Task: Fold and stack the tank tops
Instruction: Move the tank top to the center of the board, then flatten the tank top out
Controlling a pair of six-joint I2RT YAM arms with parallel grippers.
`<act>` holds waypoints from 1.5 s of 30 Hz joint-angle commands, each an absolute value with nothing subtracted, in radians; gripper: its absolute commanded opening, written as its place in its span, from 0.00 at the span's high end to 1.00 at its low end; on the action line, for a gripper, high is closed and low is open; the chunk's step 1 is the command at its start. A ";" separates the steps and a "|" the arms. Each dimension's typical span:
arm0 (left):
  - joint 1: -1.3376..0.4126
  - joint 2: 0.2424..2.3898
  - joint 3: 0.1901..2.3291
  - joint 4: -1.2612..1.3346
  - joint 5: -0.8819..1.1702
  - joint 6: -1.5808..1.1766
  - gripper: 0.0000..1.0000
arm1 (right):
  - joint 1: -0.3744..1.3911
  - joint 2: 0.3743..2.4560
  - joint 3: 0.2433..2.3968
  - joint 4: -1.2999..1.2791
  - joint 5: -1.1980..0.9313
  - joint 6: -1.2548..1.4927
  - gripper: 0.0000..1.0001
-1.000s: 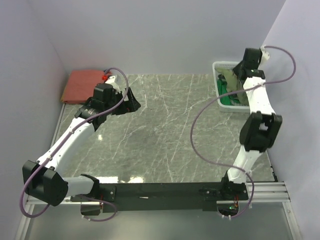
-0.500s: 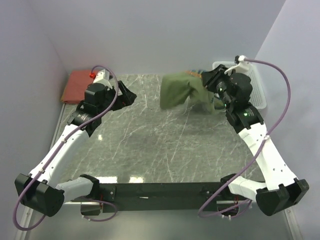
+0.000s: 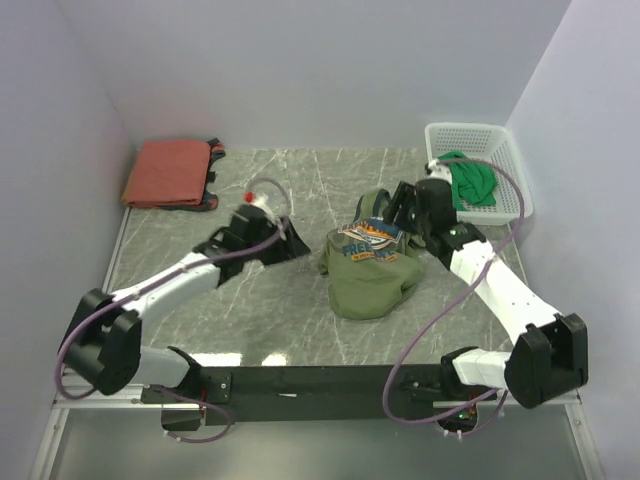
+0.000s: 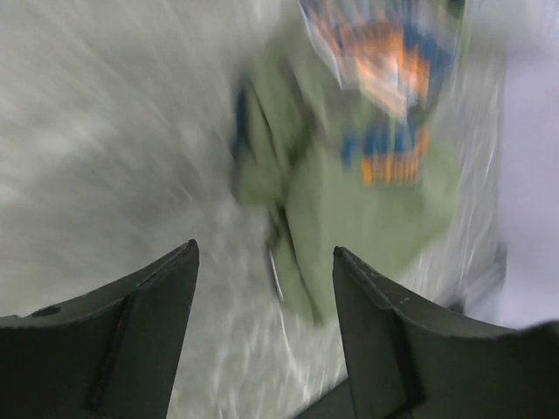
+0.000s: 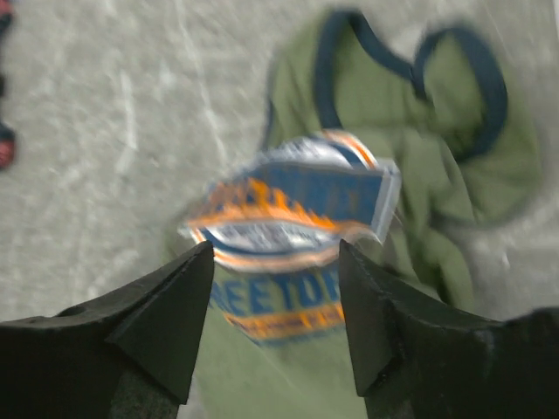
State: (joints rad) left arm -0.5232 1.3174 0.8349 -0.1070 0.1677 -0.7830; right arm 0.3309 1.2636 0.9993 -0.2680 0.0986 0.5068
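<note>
The olive green tank top (image 3: 368, 272) lies crumpled at the middle of the table, chest graphic (image 5: 293, 229) facing up. My right gripper (image 3: 392, 214) hovers open at its far right edge, nothing between the fingers (image 5: 166, 319). My left gripper (image 3: 292, 246) stands open just left of the olive top (image 4: 371, 188), with bare marble between its fingers (image 4: 153, 327). The rust-red tank top (image 3: 168, 172) lies folded flat at the back left corner. The bright green tank top (image 3: 472, 183) sits bunched in the white basket (image 3: 478, 129).
The basket stands at the back right against the wall. Walls close in the table (image 3: 250, 320) at the back, left and right. The black base rail (image 3: 320, 380) runs along the near edge.
My right arm swung the olive top from the basket to the table's middle and opened, dropping it there. My left arm moved from the back left towards the centre.
</note>
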 commanded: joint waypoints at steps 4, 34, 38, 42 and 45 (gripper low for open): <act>-0.751 1.442 0.746 0.098 0.270 -0.814 0.36 | 0.357 1.050 0.761 -0.265 0.199 0.583 0.37; -0.658 1.339 0.884 -0.138 -0.136 -0.862 0.99 | 0.391 0.896 0.451 -0.235 0.209 0.724 0.22; -0.620 1.243 0.804 -0.143 -0.158 -0.879 0.99 | 0.440 0.939 0.445 -0.137 0.137 0.729 0.22; -0.617 1.256 0.784 -0.169 -0.150 -0.891 0.99 | 0.557 1.006 0.466 -0.091 0.169 0.750 0.22; -0.611 1.241 0.761 -0.166 -0.152 -0.900 0.99 | 0.612 1.080 0.482 -0.077 0.201 0.768 0.22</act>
